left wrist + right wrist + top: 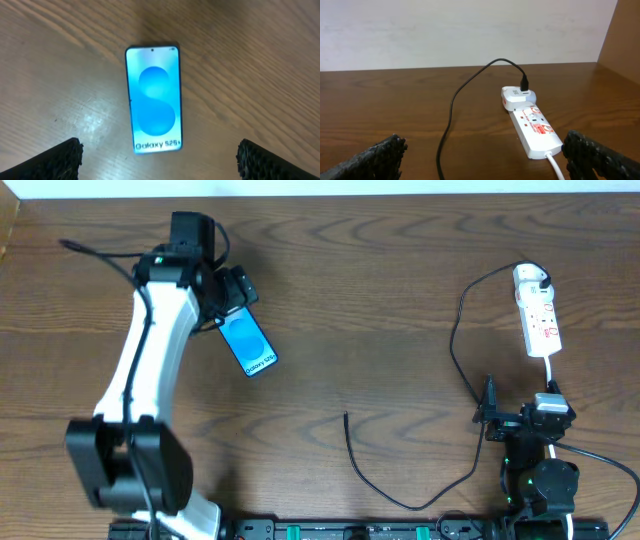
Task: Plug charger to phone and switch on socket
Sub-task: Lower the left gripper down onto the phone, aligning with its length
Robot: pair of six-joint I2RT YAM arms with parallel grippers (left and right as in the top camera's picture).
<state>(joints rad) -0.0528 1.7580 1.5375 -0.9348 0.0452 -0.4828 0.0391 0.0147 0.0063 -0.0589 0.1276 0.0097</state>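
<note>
The phone lies flat on the wooden table, its blue screen facing up with the "Galaxy S25+" text at the end away from my left gripper. My left gripper hovers by the phone's far end, open and holding nothing; the overhead view shows this gripper just up-left of the phone. The charger's white adapter sits in the far end of the socket. Its black cable loops down the table to a loose plug tip. My right gripper is open and empty, just short of the socket.
The socket's white cord runs back past my right finger. A pale wall stands behind the table's far edge. Bare wood lies between the phone and the plug tip.
</note>
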